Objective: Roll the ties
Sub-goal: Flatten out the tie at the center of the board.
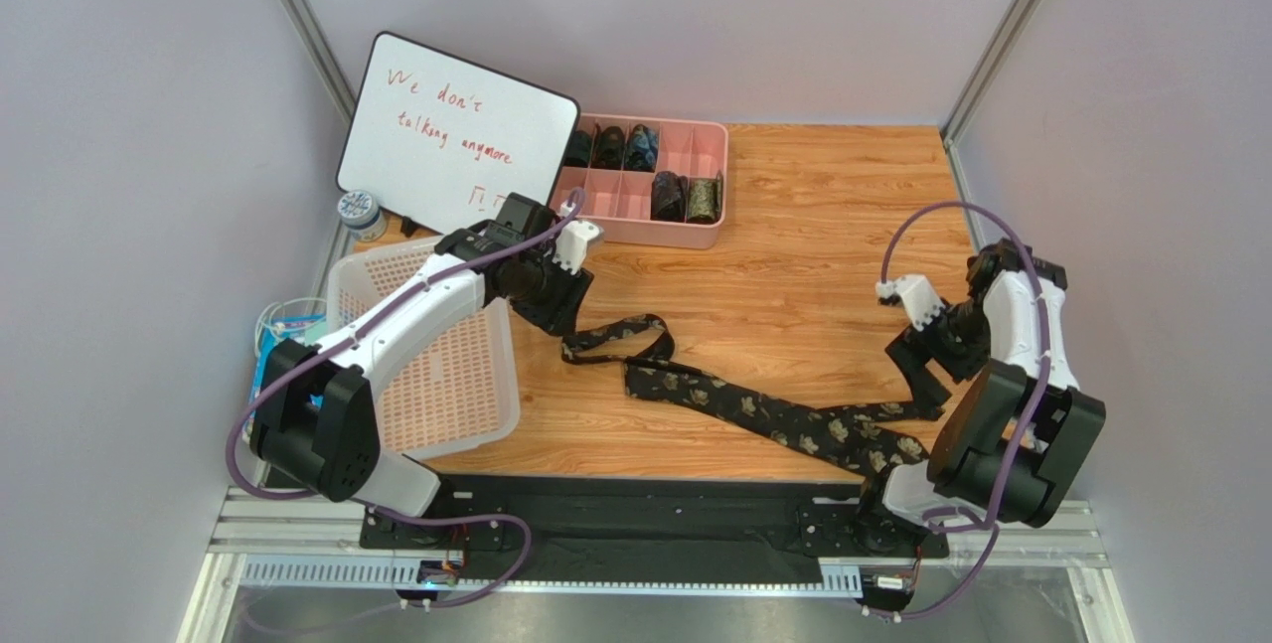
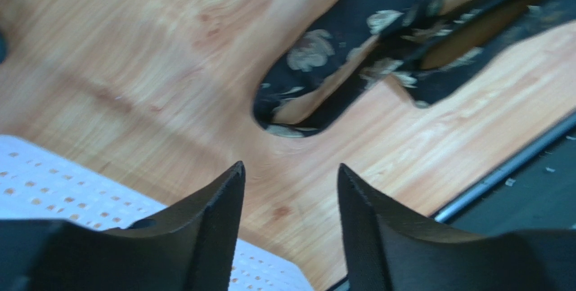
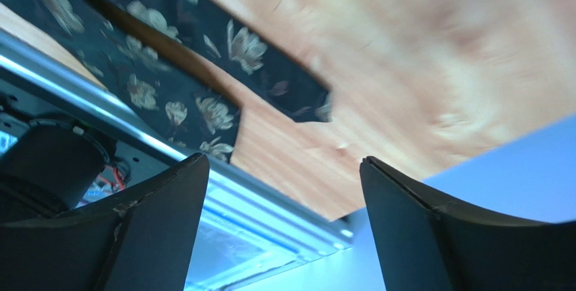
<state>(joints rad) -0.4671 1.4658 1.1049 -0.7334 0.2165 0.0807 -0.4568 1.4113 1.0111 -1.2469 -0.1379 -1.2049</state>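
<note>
A dark tie with a gold floral pattern lies unrolled across the wooden table, its narrow end folded near the left arm and its wide end near the right arm. My left gripper is open and empty just left of the tie's folded narrow end. My right gripper is open and empty just above the wide end. Several rolled ties sit in the compartments of a pink divided tray at the back.
A white perforated basket stands at the left under the left arm. A whiteboard with red writing leans at the back left. The table's front edge and a black base rail run below the tie.
</note>
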